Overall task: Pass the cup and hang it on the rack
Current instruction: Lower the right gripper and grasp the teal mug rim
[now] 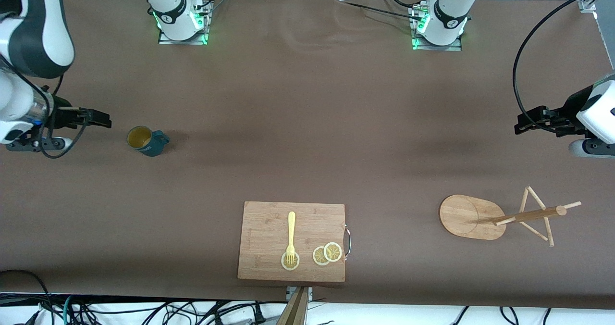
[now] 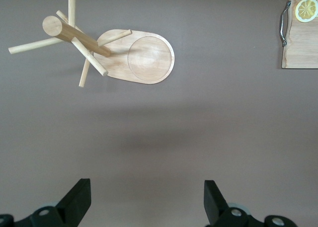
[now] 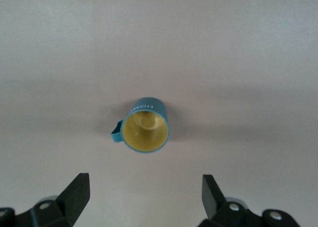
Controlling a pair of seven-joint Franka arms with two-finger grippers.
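The dark teal cup (image 1: 145, 141) with a yellowish inside stands upright on the brown table toward the right arm's end; it also shows in the right wrist view (image 3: 144, 124). My right gripper (image 1: 98, 118) is open and empty, in the air beside the cup; its fingers (image 3: 77, 192) stand wide apart. The wooden rack (image 1: 499, 215) stands toward the left arm's end, pole upright with thin pegs; it shows in the left wrist view (image 2: 119, 50). My left gripper (image 1: 523, 123) is open and empty over bare table, apart from the rack.
A bamboo cutting board (image 1: 269, 229) lies near the table's front edge, with a yellow fork (image 1: 290, 236) and lemon slices (image 1: 326, 254) on it. Its metal handle (image 2: 284, 23) shows in the left wrist view. A black cable (image 1: 523, 51) loops near the left arm.
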